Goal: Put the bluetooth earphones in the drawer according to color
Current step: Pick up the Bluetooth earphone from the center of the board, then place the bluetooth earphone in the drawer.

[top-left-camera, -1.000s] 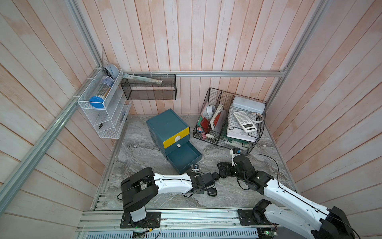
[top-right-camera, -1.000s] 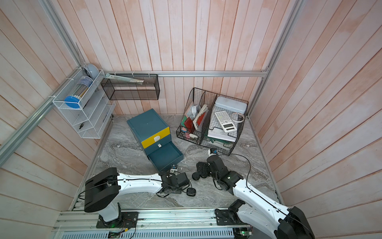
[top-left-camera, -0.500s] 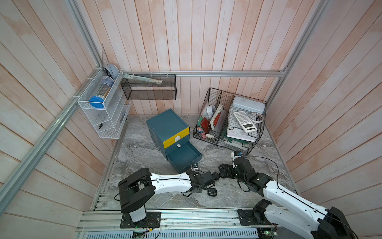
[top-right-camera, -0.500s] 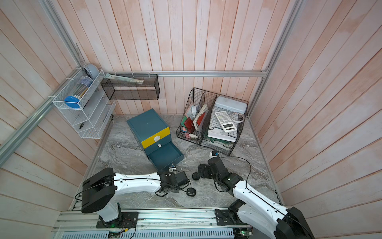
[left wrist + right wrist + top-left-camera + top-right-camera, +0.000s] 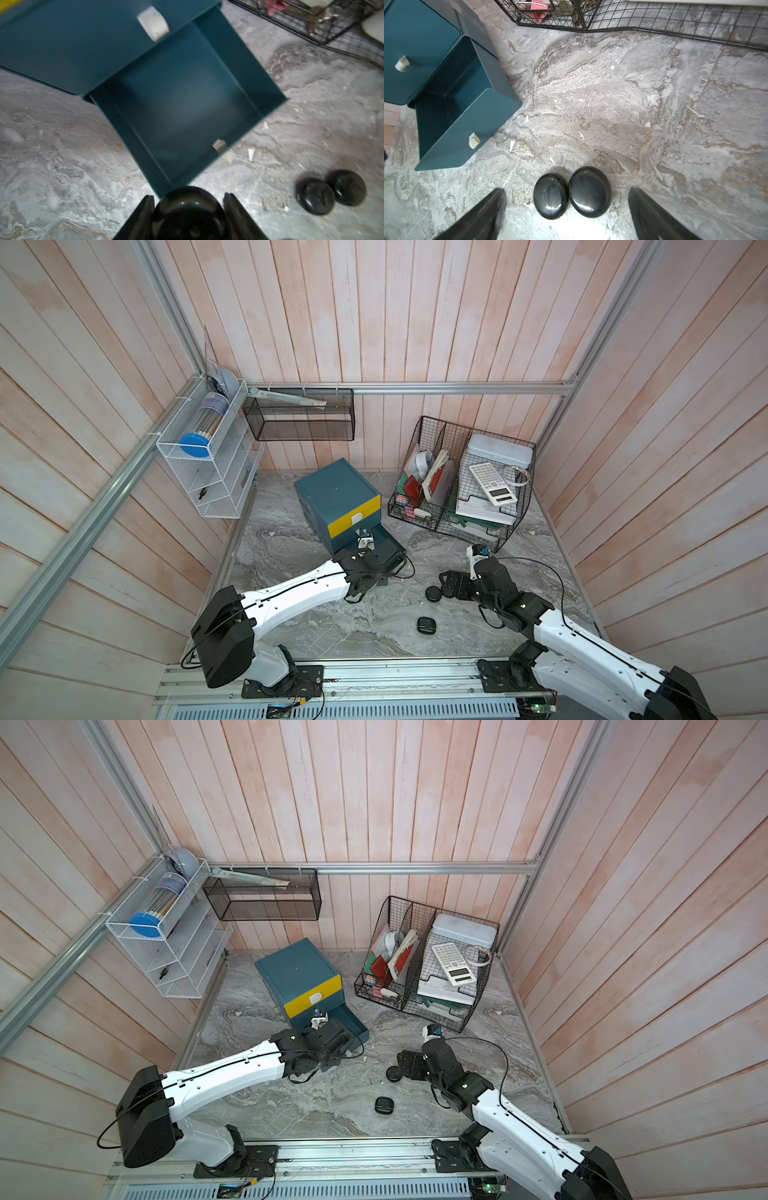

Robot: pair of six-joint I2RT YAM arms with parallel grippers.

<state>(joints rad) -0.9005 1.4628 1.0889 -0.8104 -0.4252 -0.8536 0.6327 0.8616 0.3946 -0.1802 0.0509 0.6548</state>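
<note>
In both top views the teal chest (image 5: 336,493) sits left of centre, its bottom drawer (image 5: 390,542) pulled out towards the lower right. The left gripper (image 5: 370,559) hangs at that drawer's front lip, presumably so its load can drop straight in. A lone black case (image 5: 426,624) lies flat at lower centre, its long axis roughly across the frame. The right gripper (image 5: 409,1065) sits low over a pair of black cases (image 5: 392,1074), only one of which shows here.

In the left wrist view, the fingers (image 5: 148,204) are clenched on a black earphone case (image 5: 188,214). Its domed face is up, and it is just short of the drawer's near corner. The drawer looks empty. The case is partly cut off, so I cannot tell its long axis.

In the right wrist view, the jaws are spread wide and grasp nothing. They straddle the pair, which lie touching side by side on the marble, long axes roughly along the fingers. The gripper is probably lining up to take one, though both sit inside the gap.
</note>
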